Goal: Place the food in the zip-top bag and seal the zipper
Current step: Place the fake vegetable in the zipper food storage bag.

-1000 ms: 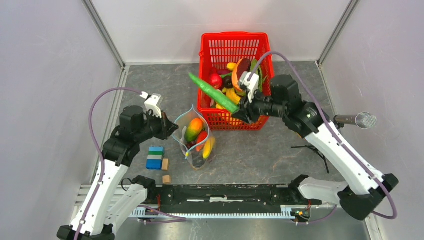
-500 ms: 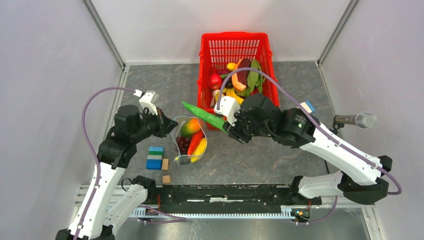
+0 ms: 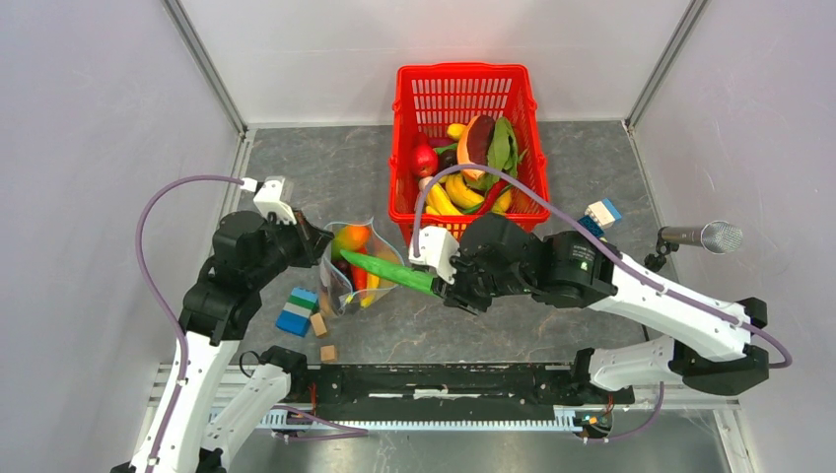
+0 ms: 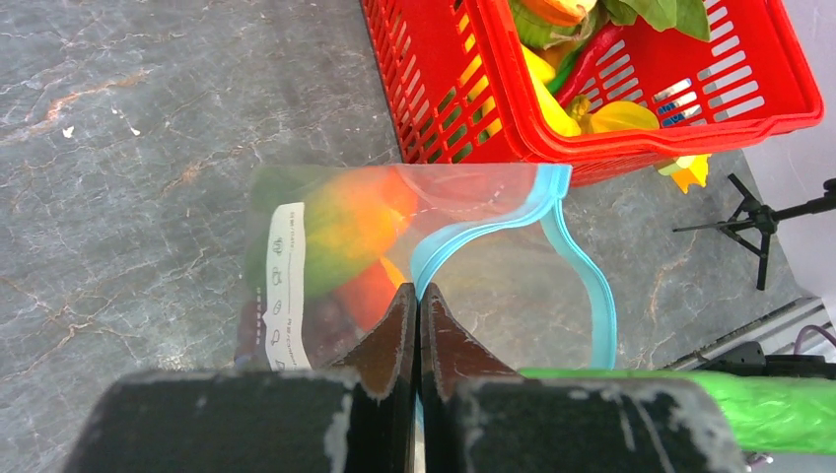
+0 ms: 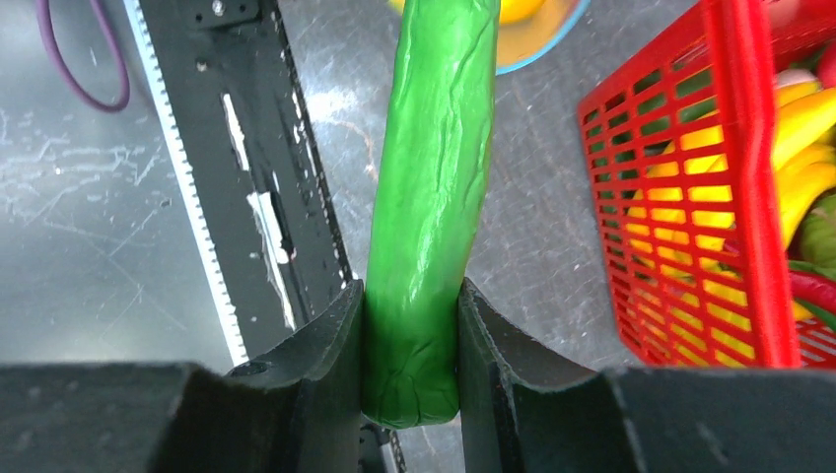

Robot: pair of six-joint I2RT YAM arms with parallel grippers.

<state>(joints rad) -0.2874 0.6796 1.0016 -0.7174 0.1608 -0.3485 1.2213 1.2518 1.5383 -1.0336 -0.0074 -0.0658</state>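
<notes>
1. My left gripper (image 4: 416, 330) pinched the bag (image 4: 296, 261) shut-jawed by its blue zipper (image 4: 483, 227), just beside the red basket (image 4: 680, 126).
2. My right gripper (image 5: 409, 335) clamped the green vegetable (image 5: 434, 177), also just beside that basket.

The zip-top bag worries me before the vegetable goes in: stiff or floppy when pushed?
Probably floppy: the zip-top bag is thin clear film, its zipper curving loosely. Likely light, so the long green vegetable may shove it; the left end effector, shut on its rim, should steady it.
</notes>
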